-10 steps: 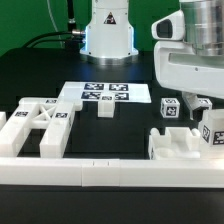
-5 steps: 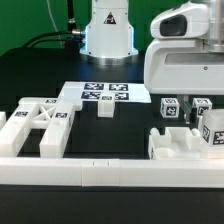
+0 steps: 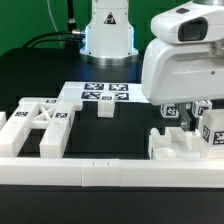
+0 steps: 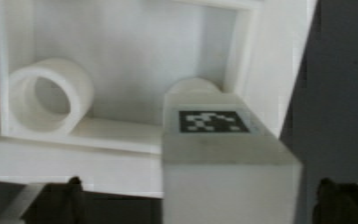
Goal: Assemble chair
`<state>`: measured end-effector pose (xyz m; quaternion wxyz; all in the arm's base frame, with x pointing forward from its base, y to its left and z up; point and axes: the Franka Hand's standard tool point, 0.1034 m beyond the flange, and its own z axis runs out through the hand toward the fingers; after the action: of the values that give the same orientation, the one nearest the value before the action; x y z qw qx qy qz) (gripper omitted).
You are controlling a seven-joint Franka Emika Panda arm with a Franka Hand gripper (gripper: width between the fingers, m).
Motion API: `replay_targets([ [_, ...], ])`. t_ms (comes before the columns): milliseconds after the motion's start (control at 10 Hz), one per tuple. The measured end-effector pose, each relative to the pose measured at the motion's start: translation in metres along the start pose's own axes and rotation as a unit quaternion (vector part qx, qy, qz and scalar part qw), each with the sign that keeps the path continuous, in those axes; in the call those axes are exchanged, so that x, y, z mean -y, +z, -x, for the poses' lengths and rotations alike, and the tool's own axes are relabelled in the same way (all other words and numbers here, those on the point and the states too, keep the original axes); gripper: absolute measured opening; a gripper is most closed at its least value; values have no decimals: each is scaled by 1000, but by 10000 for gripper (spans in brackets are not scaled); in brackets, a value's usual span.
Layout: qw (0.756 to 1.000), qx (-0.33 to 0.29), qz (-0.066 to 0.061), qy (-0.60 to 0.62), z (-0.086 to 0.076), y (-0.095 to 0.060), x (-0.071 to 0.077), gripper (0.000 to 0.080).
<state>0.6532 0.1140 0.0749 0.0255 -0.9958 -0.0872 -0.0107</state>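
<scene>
end effector (image 4: 197, 200): wide open and holding nothing. In the wrist view the dark fingertips (image 4: 60, 197) sit either side of the square post (image 4: 220, 150), with a gap on both sides.

square post: upright, tag on a side face, right in front of the piece with the round hole (image 4: 140, 60). I can't tell whether the two touch.

rest of the chair: the X-braced panel (image 3: 40, 122) lies at the lower left of the exterior view. A small post (image 3: 105, 108) stands mid-frame just in front of the marker board (image 3: 75, 90). A chunky white piece (image 3: 180, 145) and a tagged post (image 3: 170, 110) sit at the lower right, under the arm (image 3: 185, 60).

step, my guess: you're lined up to grab that square post, and the chair itself is barely started.

risk 1: if you're off-centre when you close, one finger lands first and shoves or tips the post into the piece behind it.

risk 2: grab too near the top and smooth plastic can swivel in the grip, so it ends up crooked for whatever hole it goes into.

risk 3: if you drop lower, the fingers could clip the neighbouring parts, which are crowded in there.

risk 4: the post is cut off at the edge of the exterior view, so you mostly have the wrist view to judge contact.
</scene>
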Motion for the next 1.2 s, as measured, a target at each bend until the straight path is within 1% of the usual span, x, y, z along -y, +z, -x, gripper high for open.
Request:
replay_targets([
  [100,1000,0,0,2,0,0,0,535],
  [200,1000,0,0,1,0,0,0,399],
  [300,1000,0,0,1,0,0,0,399],
  [400,1000,0,0,6,0,0,1,285],
  [600,1000,0,-2,28,1,1,1,285],
  [700,996,-4,-6,84,0,1,3,285],
  [800,989,-7,-7,151,0,1,3,285],
  [900,977,-10,-7,213,1,1,3,285],
  [1100,941,-14,-10,338,1,2,3,285],
  [1200,932,-14,-9,363,1,2,2,285],
])
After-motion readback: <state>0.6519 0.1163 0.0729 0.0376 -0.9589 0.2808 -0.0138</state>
